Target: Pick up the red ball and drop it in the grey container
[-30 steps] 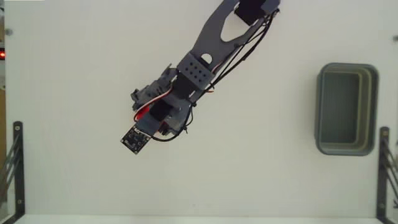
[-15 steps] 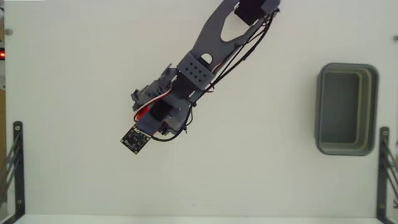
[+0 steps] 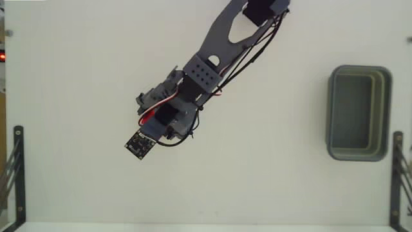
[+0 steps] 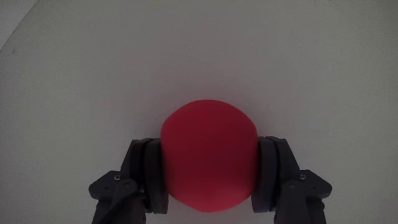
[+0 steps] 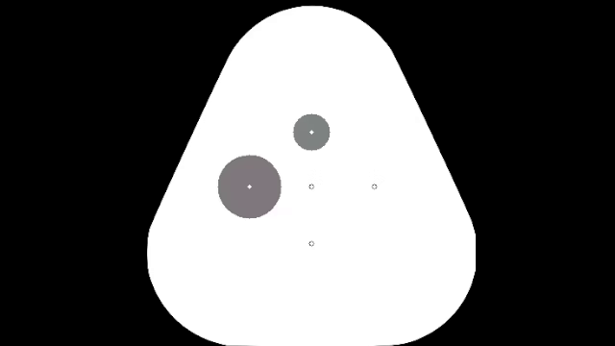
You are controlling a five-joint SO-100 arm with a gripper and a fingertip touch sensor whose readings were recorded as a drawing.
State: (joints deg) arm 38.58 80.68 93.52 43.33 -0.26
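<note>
In the wrist view the red ball [image 4: 208, 146] fills the space between the two dark pads [image 4: 152, 177], which press on its left and right sides. My gripper [image 4: 209, 171] is shut on it over the white table. Seen from above in the fixed view, the arm reaches down from the top to the left of centre. There the gripper [image 3: 152, 117] covers nearly all of the red ball [image 3: 145, 120], leaving only a red sliver. The grey container [image 3: 329, 116] stands far off at the right edge, with nothing visible in its hollow.
Black metal brackets stand at the lower left [image 3: 14, 174] and lower right [image 3: 398, 180] edges of the white table [image 3: 270, 167]. A small camera board [image 3: 138, 145] sticks out below the gripper.
</note>
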